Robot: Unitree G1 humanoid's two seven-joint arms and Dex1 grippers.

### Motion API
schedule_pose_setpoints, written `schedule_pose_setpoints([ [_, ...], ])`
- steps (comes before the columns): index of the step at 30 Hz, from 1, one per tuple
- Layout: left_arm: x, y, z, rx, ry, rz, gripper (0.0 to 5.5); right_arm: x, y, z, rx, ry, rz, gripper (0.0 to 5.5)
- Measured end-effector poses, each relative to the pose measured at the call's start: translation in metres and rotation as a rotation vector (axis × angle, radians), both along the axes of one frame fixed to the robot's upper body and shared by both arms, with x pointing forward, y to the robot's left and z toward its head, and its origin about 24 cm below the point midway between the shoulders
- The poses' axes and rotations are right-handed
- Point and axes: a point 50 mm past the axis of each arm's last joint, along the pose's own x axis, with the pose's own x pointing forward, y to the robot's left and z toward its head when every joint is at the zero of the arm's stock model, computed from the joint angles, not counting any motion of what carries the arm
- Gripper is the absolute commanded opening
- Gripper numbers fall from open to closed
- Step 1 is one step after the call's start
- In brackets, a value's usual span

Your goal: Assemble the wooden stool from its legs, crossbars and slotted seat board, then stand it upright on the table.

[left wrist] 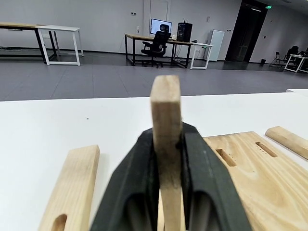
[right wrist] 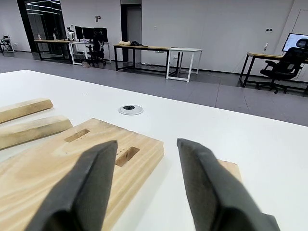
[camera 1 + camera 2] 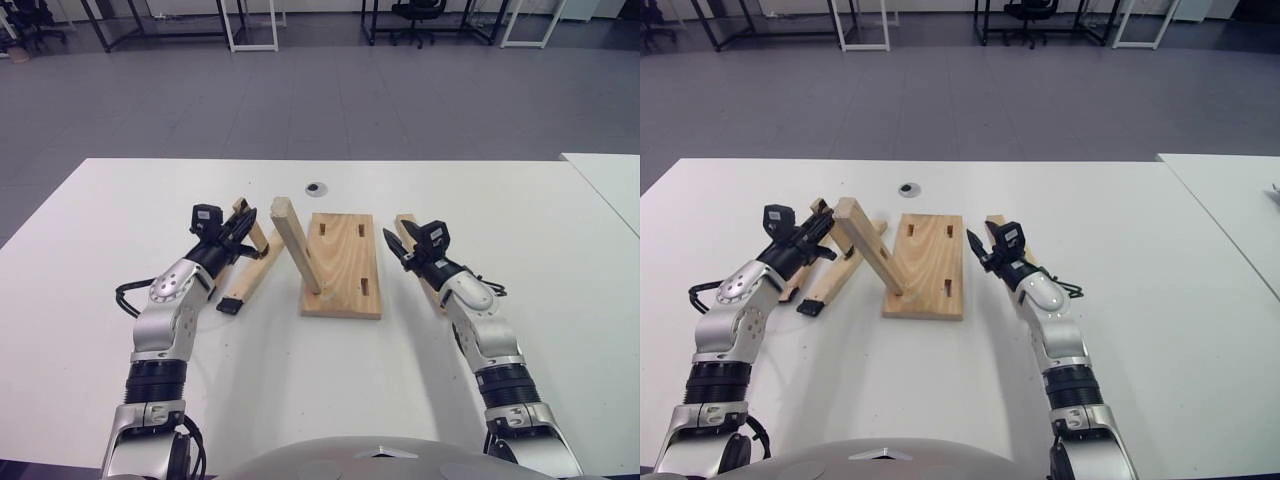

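The slotted seat board (image 3: 345, 268) lies flat mid-table. A wooden leg (image 3: 296, 245) leans over it, lower end on the board by a slot, upper end raised to the left. My left gripper (image 1: 167, 140) is shut on another wooden bar below its upper end. Two more wooden bars lie by that arm: a short one (image 3: 243, 210) and a longer one (image 3: 255, 272) with a black end piece (image 3: 230, 305). My right gripper (image 3: 396, 244) stands open just right of the board, above another bar (image 3: 407, 224) on the table; nothing sits between its fingers (image 2: 96, 168).
A round cable grommet (image 3: 317, 187) sits in the white table (image 3: 120, 220) behind the board. A second white table (image 3: 612, 185) adjoins at the right. Desks and chairs stand far off across the grey floor.
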Motion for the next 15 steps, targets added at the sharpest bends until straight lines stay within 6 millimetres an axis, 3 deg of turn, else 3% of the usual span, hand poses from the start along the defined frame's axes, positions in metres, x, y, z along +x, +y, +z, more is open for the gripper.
schedule_pose_setpoints([
  [9, -0.005, 0.003, -0.004, 0.036, 0.014, 0.026, 0.39, 0.0, 0.0, -0.002, -0.002, 0.01, 0.001, 2.31],
  [15, -0.013, -0.008, -0.015, 0.167, 0.018, -0.029, 0.39, 0.0, 0.001, -0.003, -0.009, 0.011, 0.009, 2.31],
])
